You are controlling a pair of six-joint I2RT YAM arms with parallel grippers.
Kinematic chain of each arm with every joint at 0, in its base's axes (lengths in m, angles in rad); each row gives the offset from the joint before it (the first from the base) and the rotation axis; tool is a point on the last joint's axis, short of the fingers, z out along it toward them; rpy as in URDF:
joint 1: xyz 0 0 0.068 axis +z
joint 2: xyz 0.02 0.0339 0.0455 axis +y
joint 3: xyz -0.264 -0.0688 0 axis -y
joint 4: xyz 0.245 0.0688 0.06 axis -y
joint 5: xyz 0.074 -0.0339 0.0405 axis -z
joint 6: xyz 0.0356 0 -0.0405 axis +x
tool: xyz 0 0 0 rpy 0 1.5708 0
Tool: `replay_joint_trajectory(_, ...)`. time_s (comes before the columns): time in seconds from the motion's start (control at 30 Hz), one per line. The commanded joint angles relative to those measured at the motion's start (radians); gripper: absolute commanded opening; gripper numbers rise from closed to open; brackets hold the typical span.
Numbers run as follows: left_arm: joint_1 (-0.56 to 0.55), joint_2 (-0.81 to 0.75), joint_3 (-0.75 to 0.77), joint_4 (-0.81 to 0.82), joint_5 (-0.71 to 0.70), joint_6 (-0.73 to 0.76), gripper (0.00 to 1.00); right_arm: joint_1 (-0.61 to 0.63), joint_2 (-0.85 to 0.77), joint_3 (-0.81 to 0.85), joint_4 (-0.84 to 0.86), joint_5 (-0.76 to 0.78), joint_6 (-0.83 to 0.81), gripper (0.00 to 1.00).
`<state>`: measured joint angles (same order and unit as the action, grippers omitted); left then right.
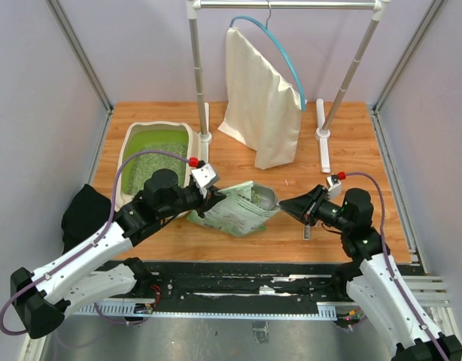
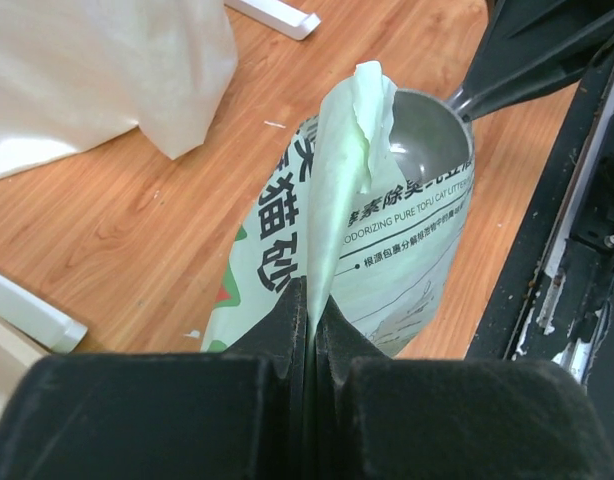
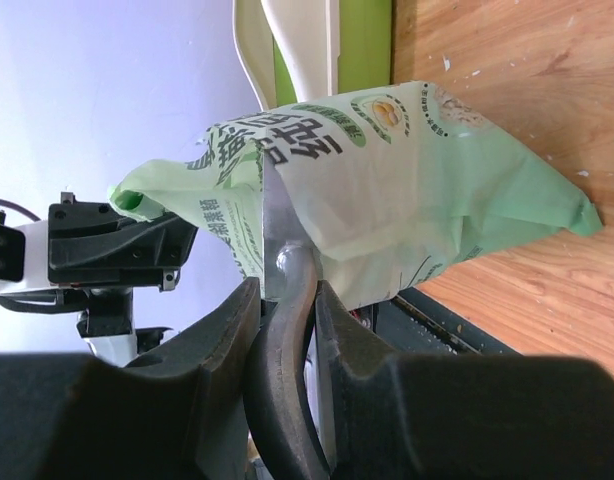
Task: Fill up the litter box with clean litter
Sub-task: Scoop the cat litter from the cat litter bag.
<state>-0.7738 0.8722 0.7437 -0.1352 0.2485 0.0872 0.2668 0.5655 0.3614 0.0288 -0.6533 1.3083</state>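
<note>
Pinching an edge of the green bag in my left gripper, pressed tight.
My right gripper clamps the scoop handle, bowl inside the bag mouth; the litter box, holding clean litter, sits far left.

On the green bag I can read, through my left wrist camera, the English line "ODORIZING PURE TOFU CAT LITTER", its start lost under a fold, beside two big dark Chinese characters, 猫砂, while the smaller Chinese lines there are too fine for me to make out.
</note>
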Motion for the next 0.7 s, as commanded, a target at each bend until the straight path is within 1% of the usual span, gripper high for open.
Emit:
replay_joint_trajectory(0.0, -0.001, -0.026, 0.013, 0.014, -0.040, 0.041, 0.01, -0.072, -0.017, 0.094, -0.077, -0.049, -0.052, 0.01)
replay_joint_trajectory(0.17, -0.001, -0.050, -0.011, 0.004, -0.036, 0.062, 0.01, -0.157, 0.001, 0.151, -0.137, -0.129, -0.083, 0.01)
replay_joint_trajectory(0.37, -0.002, -0.083, -0.045, 0.012, -0.039, 0.061, 0.01, -0.247, -0.003, 0.223, -0.262, -0.190, -0.175, 0.01)
replay_joint_trajectory(0.5, -0.001, -0.074, -0.041, 0.022, -0.002, 0.057, 0.01, -0.255, 0.012, 0.271, -0.311, -0.207, -0.215, 0.01)
replay_joint_trajectory(0.67, -0.001, -0.015, 0.005, 0.024, 0.057, 0.045, 0.00, -0.255, 0.027, 0.307, -0.314, -0.231, -0.212, 0.01)
